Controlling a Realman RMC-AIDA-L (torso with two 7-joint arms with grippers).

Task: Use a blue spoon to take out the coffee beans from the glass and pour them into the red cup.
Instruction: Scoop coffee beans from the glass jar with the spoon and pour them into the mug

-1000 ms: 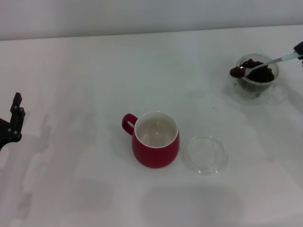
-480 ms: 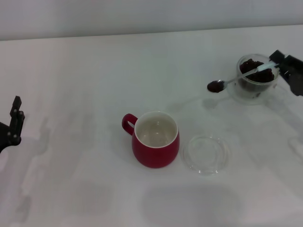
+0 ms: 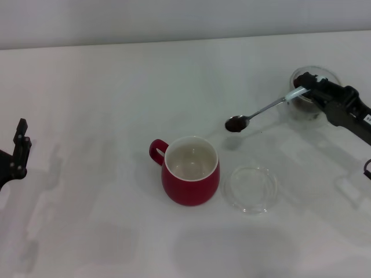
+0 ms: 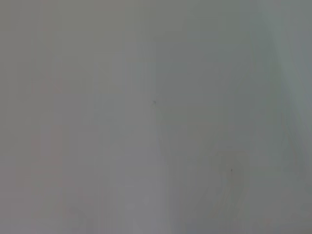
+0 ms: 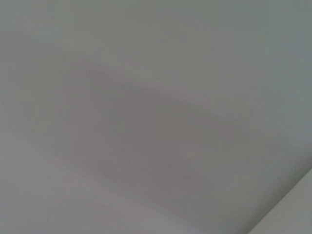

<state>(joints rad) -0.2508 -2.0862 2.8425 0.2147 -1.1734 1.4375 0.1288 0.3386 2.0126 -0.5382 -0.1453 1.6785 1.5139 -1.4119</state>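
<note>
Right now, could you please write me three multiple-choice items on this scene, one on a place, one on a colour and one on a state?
1. Where is the bowl of the blue spoon?
A. inside the glass
B. in the air between the glass and the red cup
C. lying in the clear dish

2. What colour is the inside of the red cup?
A. white
B. black
C. blue

3. What does the spoon's bowl carry?
A. nothing
B. water
C. coffee beans

Answers:
1 B: the right gripper holds it out past the glass, short of the cup.
2 A: the head view shows a pale white, empty interior.
3 C: a dark heap of coffee beans fills it.
</note>
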